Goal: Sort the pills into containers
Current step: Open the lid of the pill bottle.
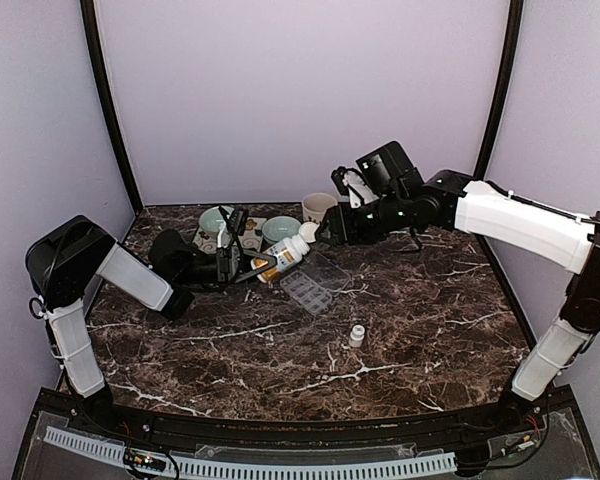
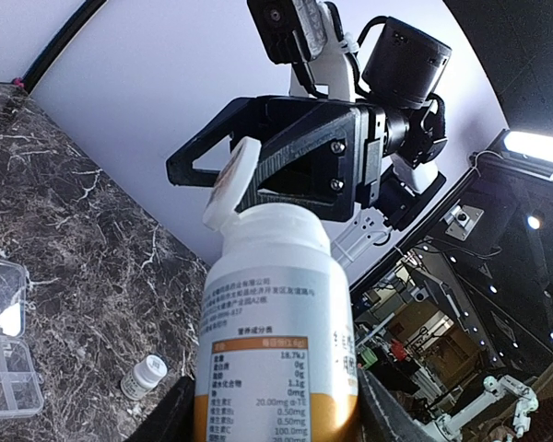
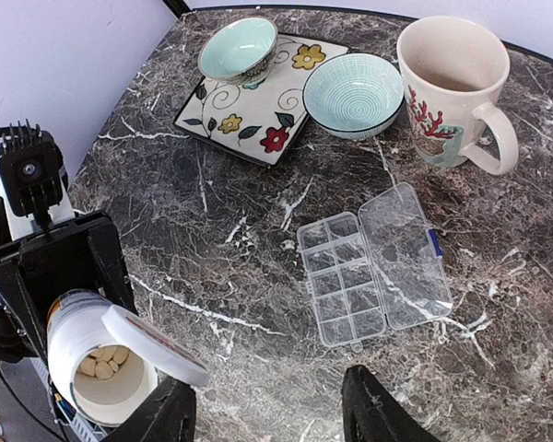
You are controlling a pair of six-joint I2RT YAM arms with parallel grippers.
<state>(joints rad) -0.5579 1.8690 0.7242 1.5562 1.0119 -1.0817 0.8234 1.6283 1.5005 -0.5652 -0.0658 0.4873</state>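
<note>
Pills (image 3: 100, 361) in bottle (image 2: 276, 304), right-wrist only, left end effector (image 2: 276, 412) clamping it, right end effector (image 3: 269, 410) spread, empty

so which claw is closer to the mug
Right. The right claw hangs open close by the mug; the left claw is farther left, near the flowered plate, shut on the pill bottle.

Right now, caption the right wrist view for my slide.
Open flip-cap pill bottle, tablets visible inside, held left of the open organiser box on the marble table.
</note>
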